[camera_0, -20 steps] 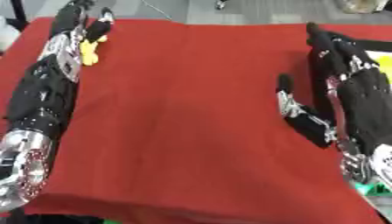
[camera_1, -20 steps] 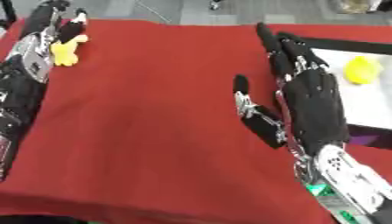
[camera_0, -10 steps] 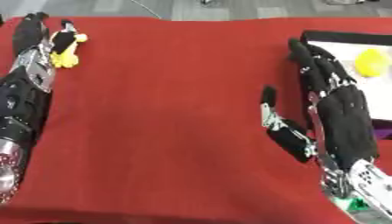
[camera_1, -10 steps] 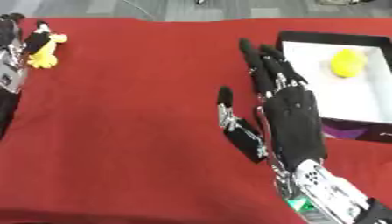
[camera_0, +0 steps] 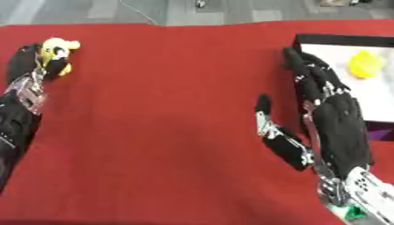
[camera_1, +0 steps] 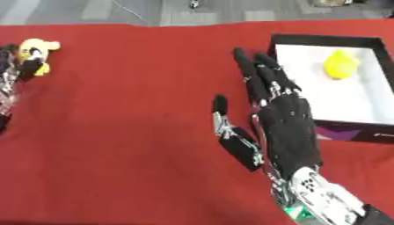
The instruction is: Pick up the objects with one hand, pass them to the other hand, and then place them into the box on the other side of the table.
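At the far left, the left hand [camera_0: 31, 70] reaches up along the edge of the red-covered counter [camera_0: 162, 132], and its fingers curl round a small yellow toy [camera_0: 55, 49] that looks like a plush duck or chick. The toy sits at the fingertips, close to the counter's far left corner, and it is hard to tell whether it is lifted clear of the cloth or only just gripped on it. I judge this to be the pick-up step: the toy is taken on the side far from the box, so it has to cross the counter by way of the other hand.

The middle of the counter is bare red cloth, the likely place for the hand-over.

To the right, the right hand [camera_1: 281, 127] hovers flat, fingers straight and pointing away from the robot, thumb spread to the left, holding nothing. It seems to wait, ready to receive. Its fingertips are just beside the far left corner of the box [camera_1: 323, 39], a black-walled tray with a white floor. Inside, toward the far side, rests a yellow object [camera_1: 341, 65], rounded, perhaps another toy already delivered. The hand stays outside the box wall.
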Controlling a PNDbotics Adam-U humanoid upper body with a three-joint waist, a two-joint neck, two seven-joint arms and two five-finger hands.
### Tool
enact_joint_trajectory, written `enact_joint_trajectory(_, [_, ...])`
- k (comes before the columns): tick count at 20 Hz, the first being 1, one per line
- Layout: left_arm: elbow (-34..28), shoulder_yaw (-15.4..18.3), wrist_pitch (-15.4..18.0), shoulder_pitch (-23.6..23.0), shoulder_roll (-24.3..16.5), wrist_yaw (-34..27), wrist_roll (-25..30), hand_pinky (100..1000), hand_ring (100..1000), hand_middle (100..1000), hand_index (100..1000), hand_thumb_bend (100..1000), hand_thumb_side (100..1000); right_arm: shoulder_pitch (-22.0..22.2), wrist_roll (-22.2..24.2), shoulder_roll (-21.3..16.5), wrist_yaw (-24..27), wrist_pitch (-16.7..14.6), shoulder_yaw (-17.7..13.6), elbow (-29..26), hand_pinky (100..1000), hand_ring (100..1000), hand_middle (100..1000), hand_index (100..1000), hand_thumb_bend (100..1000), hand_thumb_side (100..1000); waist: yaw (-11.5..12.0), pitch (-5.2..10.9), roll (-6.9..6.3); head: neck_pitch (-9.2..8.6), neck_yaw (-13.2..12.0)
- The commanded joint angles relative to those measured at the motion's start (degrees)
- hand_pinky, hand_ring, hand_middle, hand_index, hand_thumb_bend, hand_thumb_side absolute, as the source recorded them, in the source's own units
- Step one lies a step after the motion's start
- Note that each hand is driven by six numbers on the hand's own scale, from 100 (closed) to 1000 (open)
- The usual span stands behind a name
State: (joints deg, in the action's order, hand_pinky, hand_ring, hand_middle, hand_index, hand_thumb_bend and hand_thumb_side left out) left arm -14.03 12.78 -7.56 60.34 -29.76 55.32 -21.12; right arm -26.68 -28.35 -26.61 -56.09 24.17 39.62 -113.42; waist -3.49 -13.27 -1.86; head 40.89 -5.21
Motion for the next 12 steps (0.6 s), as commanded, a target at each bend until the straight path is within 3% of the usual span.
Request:
enact_joint_trajectory(1, [1.72,-1.88,0.78,1.24,-2.40,-2.22,-3.37,801,763,816,906,100,837,-0.67,-0.61,-0.05,0.42,0.04,0.06,-1.18,482,866,709,984,100,403,-0.08,0.54,-0.08,-0.80,0.16])
enact_joint_trajectory(2, [2.61,-2.55,1.07,1.28,-2.46,-2.90,-4.35,797,757,809,899,100,739,-0.67,-0.73,-0.03,0.44,0.10,0.14,-1.18,482,866,709,984,100,402,-0.11,0.44,-0.11,-0.75,0.13])
enact_joint_trajectory(3, [3.70,-3.34,1.46,1.34,-2.53,-3.67,-5.15,786,742,791,881,100,538,-0.66,-0.84,-0.01,0.45,0.16,0.20,-1.18,482,866,709,984,100,403,-0.15,0.37,-0.14,-0.76,0.10])
enact_joint_trajectory(5, [5.79,-4.89,2.25,1.48,-2.72,-5.48,-6.42,745,675,716,818,100,245,-0.63,-1.00,-0.01,0.49,0.23,0.28,-1.18,482,866,709,984,100,404,-0.20,0.33,-0.19,-0.75,0.00])
enact_joint_trajectory(9, [8.55,-7.35,4.30,1.79,-3.03,-9.21,-9.87,651,512,525,671,100,247,-0.51,-1.08,0.00,0.60,0.27,0.38,-1.18,481,868,708,984,100,405,-0.26,0.43,-0.22,-0.81,-0.20])
enact_joint_trajectory(12, [9.40,-8.40,6.98,1.93,-3.17,-11.60,-12.63,592,425,432,567,100,263,-0.36,-1.07,0.00,0.70,0.32,0.42,-1.18,480,869,708,984,100,407,-0.20,0.56,-0.22,-0.82,-0.30])
